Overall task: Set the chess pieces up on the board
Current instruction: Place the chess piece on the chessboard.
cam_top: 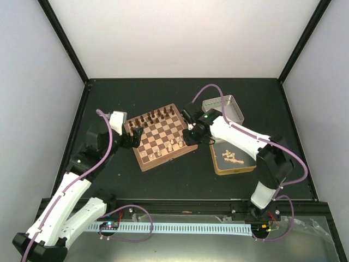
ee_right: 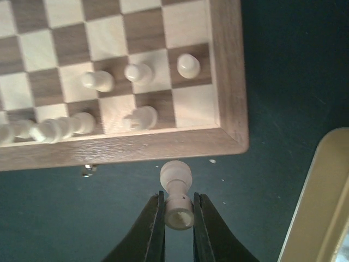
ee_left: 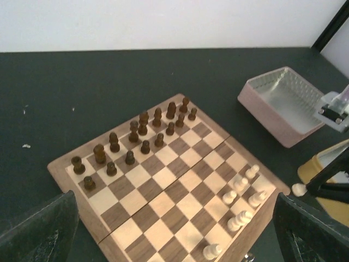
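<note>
The board (cam_top: 158,143) lies at the table's middle. Several pale cream pieces (cam_top: 173,144) stand or lie near its right corner, also seen in the left wrist view (ee_left: 240,191) and the right wrist view (ee_right: 139,72). My right gripper (ee_right: 178,199) is shut on a cream piece (ee_right: 176,185), held just off the board's border (ee_right: 125,148), above the dark table. It shows in the top view (cam_top: 191,136) at the board's right edge. My left gripper (cam_top: 132,136) is open and empty over the board's left side, its fingers (ee_left: 38,229) wide apart.
Dark brown pieces (ee_left: 142,131) fill the board's far two rows. A gold tin (cam_top: 218,164) right of the board holds loose cream pieces (cam_top: 232,157). A pinkish-silver tin lid (cam_top: 223,107) lies behind it, also in the left wrist view (ee_left: 283,106).
</note>
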`<state>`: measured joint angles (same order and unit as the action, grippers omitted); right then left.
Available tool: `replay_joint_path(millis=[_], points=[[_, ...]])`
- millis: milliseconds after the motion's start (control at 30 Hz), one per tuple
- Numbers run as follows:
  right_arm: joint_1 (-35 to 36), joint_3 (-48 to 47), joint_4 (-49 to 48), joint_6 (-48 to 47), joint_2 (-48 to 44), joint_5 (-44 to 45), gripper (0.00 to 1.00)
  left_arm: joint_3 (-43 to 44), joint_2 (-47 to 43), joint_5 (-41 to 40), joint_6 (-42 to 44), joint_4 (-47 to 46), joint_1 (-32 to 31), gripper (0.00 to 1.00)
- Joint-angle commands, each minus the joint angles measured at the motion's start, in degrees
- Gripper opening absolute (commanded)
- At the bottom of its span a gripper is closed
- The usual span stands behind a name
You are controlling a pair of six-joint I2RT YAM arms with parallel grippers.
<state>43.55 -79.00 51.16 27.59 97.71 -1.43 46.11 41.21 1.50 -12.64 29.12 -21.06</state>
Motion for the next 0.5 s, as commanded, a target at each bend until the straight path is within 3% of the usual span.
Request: replay_joint_path(millis=[0,467], points=[[1.03,-3.68,5.44,-1.43,3.48,5.03,0.02,-2.15,-1.46,0.64,4.0,-1.56,0.38,0.99],[1.31,-10.37,5.18,-2.43,13.86,6.85,0.04,-4.83,-1.37,1.85,3.0,-3.31,0.35,0.99]])
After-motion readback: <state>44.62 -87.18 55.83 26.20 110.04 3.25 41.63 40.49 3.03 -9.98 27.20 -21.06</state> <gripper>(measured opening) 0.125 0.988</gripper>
